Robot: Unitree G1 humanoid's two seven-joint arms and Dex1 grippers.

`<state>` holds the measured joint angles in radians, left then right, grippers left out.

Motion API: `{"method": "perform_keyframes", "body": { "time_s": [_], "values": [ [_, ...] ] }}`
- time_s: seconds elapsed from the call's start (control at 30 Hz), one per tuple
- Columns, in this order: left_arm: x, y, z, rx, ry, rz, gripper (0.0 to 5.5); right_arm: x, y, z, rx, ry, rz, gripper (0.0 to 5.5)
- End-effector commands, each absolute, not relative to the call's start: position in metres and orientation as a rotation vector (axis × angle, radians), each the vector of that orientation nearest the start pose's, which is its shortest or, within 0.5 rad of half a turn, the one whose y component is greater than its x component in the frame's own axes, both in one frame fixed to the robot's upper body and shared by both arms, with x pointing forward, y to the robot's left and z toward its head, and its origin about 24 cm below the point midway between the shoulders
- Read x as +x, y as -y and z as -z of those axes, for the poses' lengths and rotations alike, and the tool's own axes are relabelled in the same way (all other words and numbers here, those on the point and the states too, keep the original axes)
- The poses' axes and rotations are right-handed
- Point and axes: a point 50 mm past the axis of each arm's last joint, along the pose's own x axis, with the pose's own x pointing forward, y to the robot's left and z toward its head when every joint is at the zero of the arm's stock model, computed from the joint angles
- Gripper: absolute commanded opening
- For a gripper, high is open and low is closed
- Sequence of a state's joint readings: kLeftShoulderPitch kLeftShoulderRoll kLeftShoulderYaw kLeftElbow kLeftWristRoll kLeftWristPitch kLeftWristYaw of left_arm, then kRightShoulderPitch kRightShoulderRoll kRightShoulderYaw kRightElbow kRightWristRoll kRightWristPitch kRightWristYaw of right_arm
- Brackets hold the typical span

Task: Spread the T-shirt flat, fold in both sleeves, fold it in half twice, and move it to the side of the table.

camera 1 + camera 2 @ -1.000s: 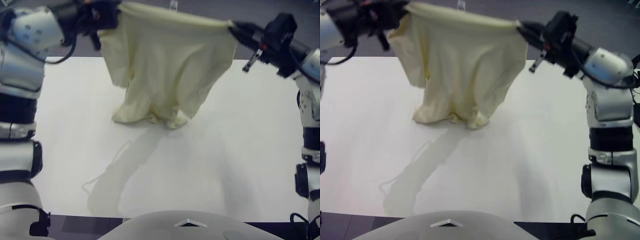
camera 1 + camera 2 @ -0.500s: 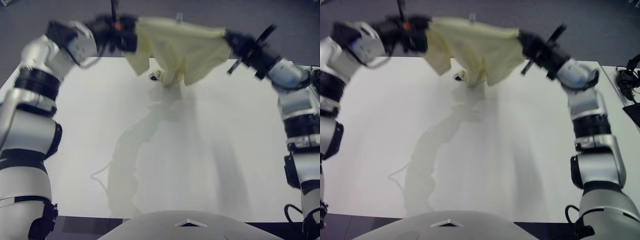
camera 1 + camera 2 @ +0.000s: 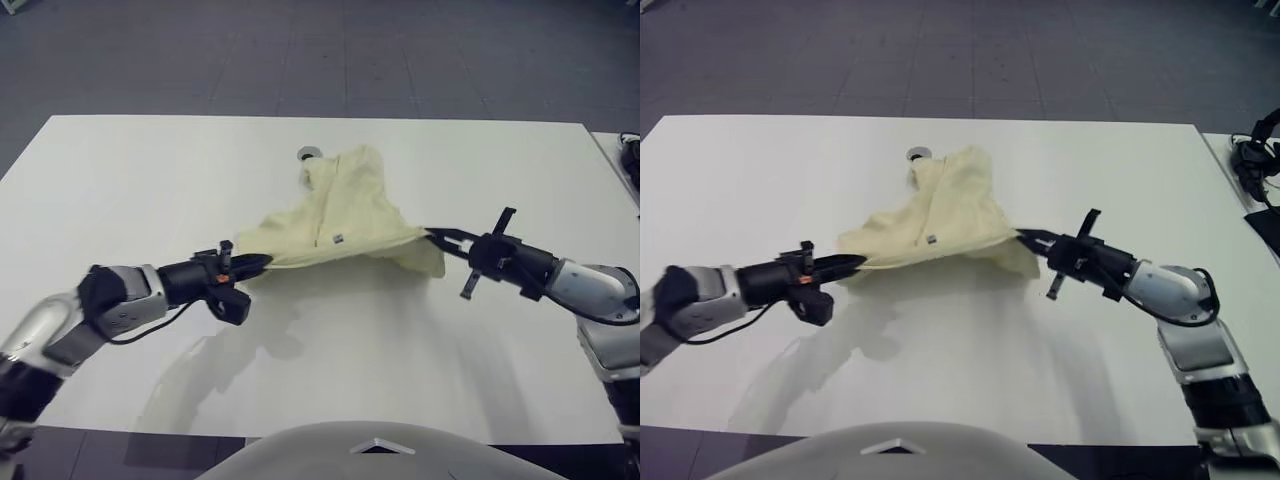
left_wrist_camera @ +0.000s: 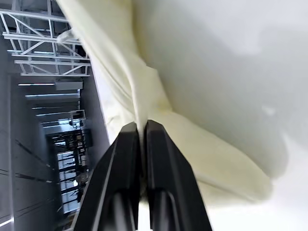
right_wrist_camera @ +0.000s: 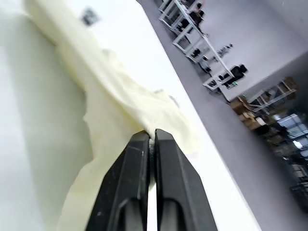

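Lowered from mid-air onto white table (image 3: 120, 170): pale-yellow cotton T-shirt (image 3: 340, 215), now bunched mid-table. L gripper (image 3: 262, 262) & R gripper (image 3: 432, 234) pinched tight on its near edge. Spreading step; next prob. pull taut, lay flat.

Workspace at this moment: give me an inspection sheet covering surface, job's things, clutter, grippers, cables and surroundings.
Surface: white table, shadows under the arms.
Job's things: pale yellow T-shirt, bunched, far end resting on the table, near edge stretched between the grippers; not flat.
Clutter: small round grey object at the shirt's far tip; cannot tell what it is.
Grippers: left gripper and right gripper each shut on the shirt's near edge.
Cables: dark cable bundle beyond the table's right edge.
Surroundings: grey tiled floor.
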<state>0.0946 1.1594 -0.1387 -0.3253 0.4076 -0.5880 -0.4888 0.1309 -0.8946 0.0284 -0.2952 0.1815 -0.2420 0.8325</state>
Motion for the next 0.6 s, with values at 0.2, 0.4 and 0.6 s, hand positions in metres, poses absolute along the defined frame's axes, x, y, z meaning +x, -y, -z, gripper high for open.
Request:
{"method": "perform_keyframes", "body": {
  "time_s": [0.2, 0.4, 0.6],
  "values": [
    [0.118, -0.202, -0.074, 1.426, -0.053, 1.500, 0.02, 0.148, 0.204, -0.090, -0.804, -0.233, -1.325, 0.00],
    [0.118, -0.199, -0.092, 1.429, -0.032, 1.453, 0.02, 0.147, 0.200, -0.112, -0.591, -0.202, -1.334, 0.00],
    [0.096, -0.196, -0.089, 1.300, -0.125, 1.550, 0.02, 0.124, 0.196, -0.098, -0.507, -0.339, -1.448, 0.00]
  ]
}}
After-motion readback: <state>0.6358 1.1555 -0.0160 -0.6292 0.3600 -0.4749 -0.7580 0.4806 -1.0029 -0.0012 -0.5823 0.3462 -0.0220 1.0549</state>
